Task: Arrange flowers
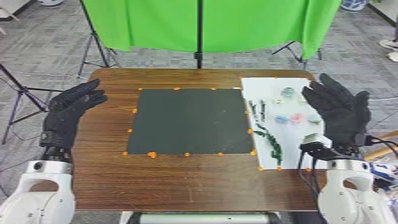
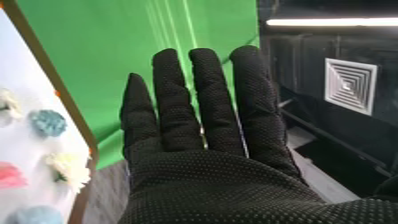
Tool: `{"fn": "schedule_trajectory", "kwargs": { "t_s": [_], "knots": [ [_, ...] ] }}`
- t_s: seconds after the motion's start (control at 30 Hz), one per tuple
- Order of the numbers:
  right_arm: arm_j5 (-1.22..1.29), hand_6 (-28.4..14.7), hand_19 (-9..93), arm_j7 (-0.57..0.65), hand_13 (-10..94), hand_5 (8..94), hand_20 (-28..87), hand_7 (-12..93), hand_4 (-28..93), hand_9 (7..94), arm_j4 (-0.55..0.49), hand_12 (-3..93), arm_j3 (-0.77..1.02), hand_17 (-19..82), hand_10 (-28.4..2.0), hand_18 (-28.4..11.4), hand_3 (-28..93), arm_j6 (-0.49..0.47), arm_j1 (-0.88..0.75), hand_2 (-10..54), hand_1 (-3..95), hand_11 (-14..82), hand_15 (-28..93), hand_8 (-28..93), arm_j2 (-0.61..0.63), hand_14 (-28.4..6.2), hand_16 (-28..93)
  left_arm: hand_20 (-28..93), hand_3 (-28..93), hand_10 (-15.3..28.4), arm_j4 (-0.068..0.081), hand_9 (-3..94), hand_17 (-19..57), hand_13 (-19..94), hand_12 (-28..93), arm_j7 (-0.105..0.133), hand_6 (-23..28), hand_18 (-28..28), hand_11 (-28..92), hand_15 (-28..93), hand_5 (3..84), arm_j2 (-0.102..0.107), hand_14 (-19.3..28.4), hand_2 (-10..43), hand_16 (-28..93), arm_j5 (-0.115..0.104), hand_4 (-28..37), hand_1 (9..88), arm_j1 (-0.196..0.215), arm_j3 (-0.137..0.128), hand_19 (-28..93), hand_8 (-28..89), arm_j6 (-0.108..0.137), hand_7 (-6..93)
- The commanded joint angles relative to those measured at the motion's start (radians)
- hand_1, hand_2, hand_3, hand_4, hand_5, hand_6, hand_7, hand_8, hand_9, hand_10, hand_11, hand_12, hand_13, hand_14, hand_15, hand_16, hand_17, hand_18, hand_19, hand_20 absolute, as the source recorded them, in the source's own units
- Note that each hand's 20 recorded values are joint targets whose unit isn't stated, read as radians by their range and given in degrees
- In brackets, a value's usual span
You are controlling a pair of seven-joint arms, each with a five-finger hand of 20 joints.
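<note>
Brown table (image 1: pixel 187 190) nearest; a leafy stem (image 1: pixel 274 150) at four o'clock and loose blooms (image 1: pixel 297 118) at three lie on a white sheet (image 1: pixel 258 85), probably sorted for picking. The left robot hand (image 1: pixel 67 111), nine o'clock, and right robot hand (image 1: pixel 342 110), three, are open, empty, presumably leaving the dark mat (image 1: pixel 191 120) free.

We see a brown wooden table (image 1: pixel 191 197) with a soft sheen, a smooth, matt dark mat (image 1: pixel 191 120) at its centre, a smooth white sheet (image 1: pixel 264 89) toward three o'clock and, at twelve, softly folded green cloth (image 1: pixel 147 27); nubbly black fabric covers our right hand (image 1: pixel 342 112).
</note>
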Motion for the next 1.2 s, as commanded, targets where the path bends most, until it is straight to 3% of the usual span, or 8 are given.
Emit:
{"fn": "schedule_trajectory", "kwargs": {
  "t_s": [0.03,0.27,0.4,0.47,0.6,0.8,0.9,1.2],
  "knots": [
    [-0.086,-2.0,19,0.047,42,46.9,32,14,-28,48.8,-0.006,16.3,0.043,21,-14.2,-17.5,71,-0.109,-0.017,-9.5,14.1,6.3,13,-9,-0.009,-16.7,19,30,59,14.7,-0.007,49.3,9.4,41,11,-0.020,5.4,17.2,18,26,48.8,-0.001,19.8,-6.1,0,0.010,-17.7,35.2,0.025,-0.021,33,-6,-0.005,12.2],
    [-0.164,-2.5,35,0.086,48,44.7,41,13,-27,46.5,0.001,16.6,0.050,21,-13.9,-18.7,73,-0.184,-0.001,-9.5,19.1,5.9,15,-8,-0.003,-15.9,20,29,58,14.0,-0.004,49.4,9.4,41,11,-0.027,5.2,16.7,19,26,48.8,-0.002,19.3,-7.9,-1,0.035,-16.1,38.3,0.013,-0.022,33,-6,-0.032,12.8],
    [-0.248,-2.7,52,0.100,57,44.5,48,12,-27,46.7,-0.014,16.8,0.028,24,-14.2,-19.2,72,-0.083,-0.004,-9.5,20.6,5.9,21,-8,0.041,-14.5,24,29,58,13.9,-0.008,49.2,9.3,41,11,-0.032,5.2,16.5,19,26,48.8,-0.001,19.1,-8.0,-1,0.032,-15.8,38.7,0.016,-0.025,32,-6,-0.032,13.0],
    [-0.349,-3.5,62,0.163,63,45.0,54,12,-25,48.6,-0.044,17.1,0.020,29,-14.7,-20.1,70,-0.027,-0.007,-9.5,22.0,6.4,32,-8,0.086,-13.9,25,29,58,13.9,-0.014,49.2,9.3,41,11,-0.037,5.2,16.4,19,26,48.8,0.002,19.1,-7.9,-1,0.031,-15.7,38.8,0.026,-0.038,32,-6,-0.036,13.1],
    [-0.608,-5.2,71,0.264,67,46.7,58,11,-26,52.3,-0.087,18.0,0.024,35,-15.7,-21.3,68,-0.069,-0.002,-9.5,23.0,7.9,43,-8,0.188,-13.6,25,29,58,13.9,-0.028,49.1,9.2,41,11,-0.042,5.2,16.4,19,26,48.7,0.008,19.0,-7.7,-1,0.018,-15.7,38.7,0.047,-0.061,32,-6,-0.026,13.1],
    [-0.961,-6.3,84,0.539,76,57.1,59,12,-28,65.1,-0.151,19.3,-0.086,46,-17.0,-19.5,64,0.021,0.013,-9.5,25.2,14.4,55,-7,0.344,-10.6,26,29,58,13.9,-0.032,49.1,9.2,41,11,-0.056,5.1,16.4,19,26,48.7,0.020,18.9,-7.7,-1,0.025,-15.5,38.5,0.045,-0.064,32,-6,-0.039,13.1],
    [-1.152,-5.8,89,0.680,81,64.2,56,15,-27,72.2,-0.205,20.5,-0.120,51,-16.1,-17.6,62,-0.089,0.013,-9.5,27.1,18.3,57,-7,0.386,-8.2,27,29,58,14.0,-0.036,49.1,9.1,40,11,-0.060,5.1,16.4,19,25,48.7,0.023,19.0,-7.7,-1,0.028,-15.5,38.5,0.049,-0.067,32,-6,-0.039,13.1],
    [-1.295,-6.1,93,0.924,88,71.8,54,16,-26,79.8,-0.264,21.6,-0.237,60,-16.0,-14.3,62,-0.211,0.027,-9.5,31.8,21.4,58,-6,0.496,-4.7,30,29,58,14.0,-0.039,48.9,9.0,40,11,-0.079,5.2,16.3,19,25,48.5,0.044,19.1,-7.7,-1,0.030,-15.5,38.3,0.043,-0.071,32,-6,-0.050,13.0]
  ]
}}
